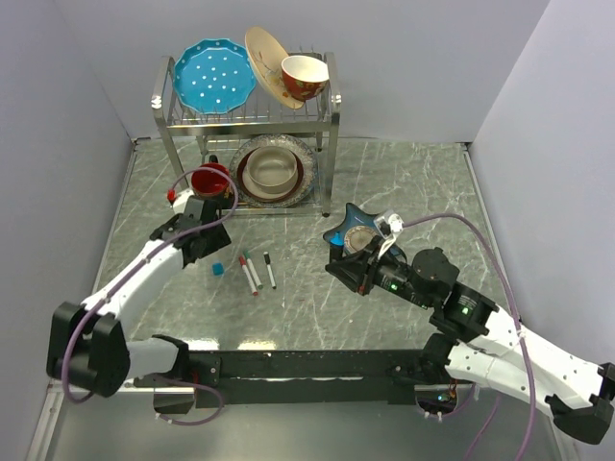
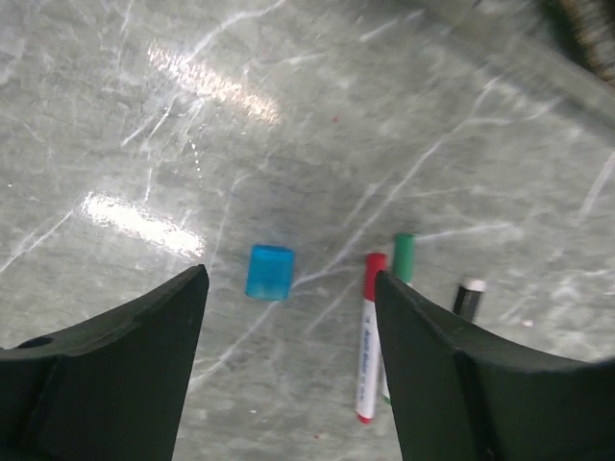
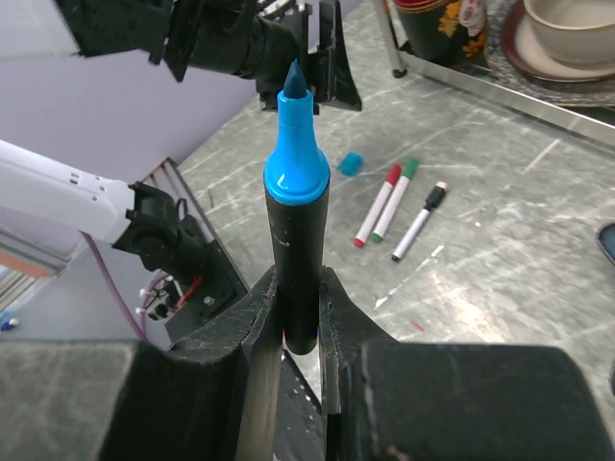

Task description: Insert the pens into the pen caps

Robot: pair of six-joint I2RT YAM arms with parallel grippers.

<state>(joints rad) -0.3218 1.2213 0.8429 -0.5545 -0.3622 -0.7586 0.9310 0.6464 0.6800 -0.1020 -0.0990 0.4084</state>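
Observation:
A small blue pen cap (image 2: 269, 272) lies on the marble table, just beyond the gap of my open left gripper (image 2: 288, 279), whose jaws hover above it with nothing between them. Right of the cap lie three white pens side by side: one with a red end (image 2: 367, 336), one with a green end (image 2: 404, 257) and one with a black end (image 2: 468, 296). My right gripper (image 3: 298, 288) is shut on a thick dark marker (image 3: 296, 221), held up off the table with its bare blue tip pointing up. From above, the cap (image 1: 219, 270) sits below the left gripper (image 1: 207, 252).
A metal dish rack (image 1: 332, 120) with plates and bowls stands at the back. A red mug (image 1: 209, 180) is close behind the left gripper. A blue star-shaped dish (image 1: 360, 223) sits by the right gripper (image 1: 348, 261). Walls close in both sides.

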